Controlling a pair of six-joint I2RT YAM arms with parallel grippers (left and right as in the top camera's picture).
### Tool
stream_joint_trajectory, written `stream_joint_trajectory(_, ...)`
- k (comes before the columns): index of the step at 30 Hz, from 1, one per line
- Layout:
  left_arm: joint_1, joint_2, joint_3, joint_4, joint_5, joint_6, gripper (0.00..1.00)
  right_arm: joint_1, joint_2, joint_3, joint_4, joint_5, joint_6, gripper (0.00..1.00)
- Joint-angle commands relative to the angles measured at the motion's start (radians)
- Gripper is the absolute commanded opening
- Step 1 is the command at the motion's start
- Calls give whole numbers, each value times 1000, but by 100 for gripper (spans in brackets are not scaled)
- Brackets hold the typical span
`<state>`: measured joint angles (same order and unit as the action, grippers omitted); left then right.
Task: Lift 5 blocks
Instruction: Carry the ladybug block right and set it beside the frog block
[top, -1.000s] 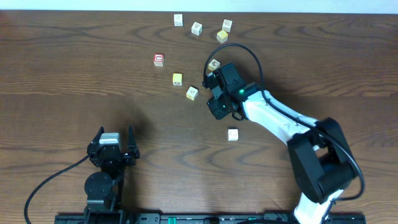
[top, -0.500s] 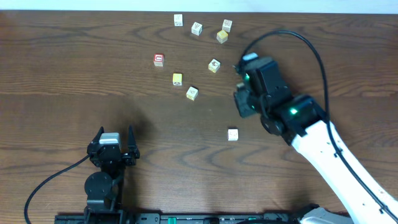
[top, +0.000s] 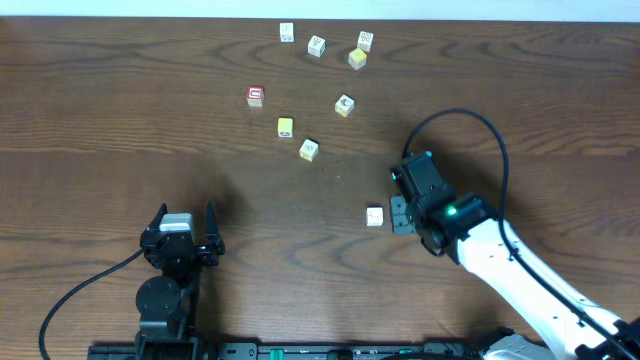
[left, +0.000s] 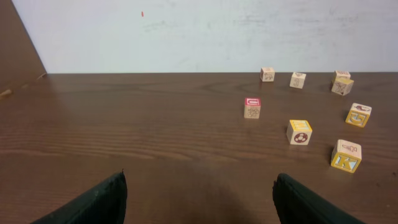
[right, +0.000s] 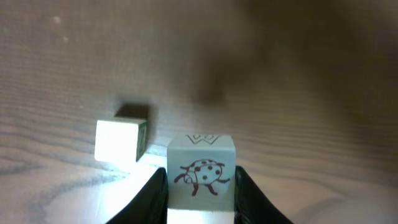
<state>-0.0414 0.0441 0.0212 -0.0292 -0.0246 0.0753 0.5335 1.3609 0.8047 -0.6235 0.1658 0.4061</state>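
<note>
The left gripper (top: 180, 232) is raised near the front edge of the wooden table (top: 100, 120), its jaws spread wide with nothing between them. Further along stands the red-topped cube (top: 255, 96), then a yellow block (top: 285, 127) and a pale block (top: 308, 150) just beside it. A far cluster of blocks (top: 316, 45) lies loose on the wood by the back edge. On the right, the right gripper (right: 200, 196) is pinched narrow on a ladybird block (right: 201, 163), which has a W on top. A white block (top: 374, 216) lies on the table just to its left, not touching it. I can't tell whether the held one is clear of the wood.
</note>
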Motion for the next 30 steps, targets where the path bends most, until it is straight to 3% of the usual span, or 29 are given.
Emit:
stream_joint_trajectory(1, -4, -2, -17, -41, -12, -8, 75, 5, -20, -79, 62, -63, 67, 5)
stream_joint_trajectory(14, -4, -2, -17, -42, -12, -8, 75, 5, -19, -146, 225, -113, 59, 17)
stream_joint_trajectory(30, -4, -2, -17, -42, -12, -8, 76, 5, 15, -146, 247, -112, 23, 22)
